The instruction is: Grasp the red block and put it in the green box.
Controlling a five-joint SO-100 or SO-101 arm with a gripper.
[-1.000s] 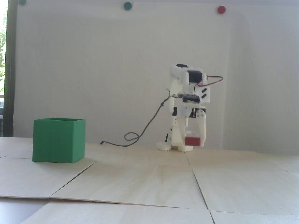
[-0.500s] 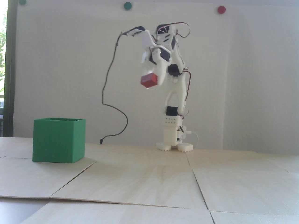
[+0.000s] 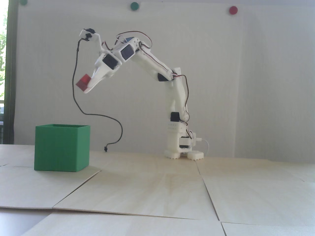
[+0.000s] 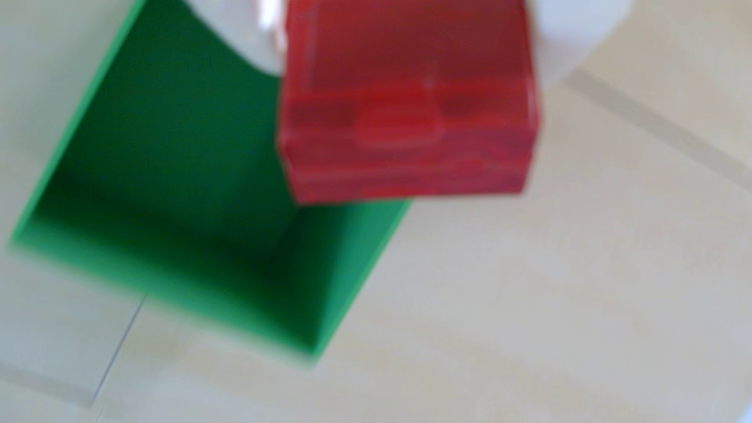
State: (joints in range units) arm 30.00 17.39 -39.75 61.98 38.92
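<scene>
Behind the pale plywood table (image 3: 157,194) stood a plain white wall (image 3: 246,86) with small round green and red dots (image 3: 233,9) near its top, and the large matte green cube-shaped box (image 3: 61,148) sat open on the table, well apart from the base of the white printed arm (image 3: 177,98). The small dark-red rectangular block (image 3: 83,81) was in the air, high above the green box and, in the fixed view, over its right wall or a little inside it. In the wrist view the red block (image 4: 407,105) covered the right side of the green box (image 4: 171,171), and only part of it hung over bare table, so I judged that a release now could let it strike the thin rim and bounce outside. The long fall could also make it tumble, and the black cable (image 3: 98,114) hanging loose from the wrist, between arm and box, might catch on the wall if the arm went down. The gripper (image 3: 86,85) was closed on the block, its white fingers (image 3: 97,76) pinching it at the tips, with no gap visible beside it. It touched nothing else; the picture was blurred, so the depth of the grip was not clear.
</scene>
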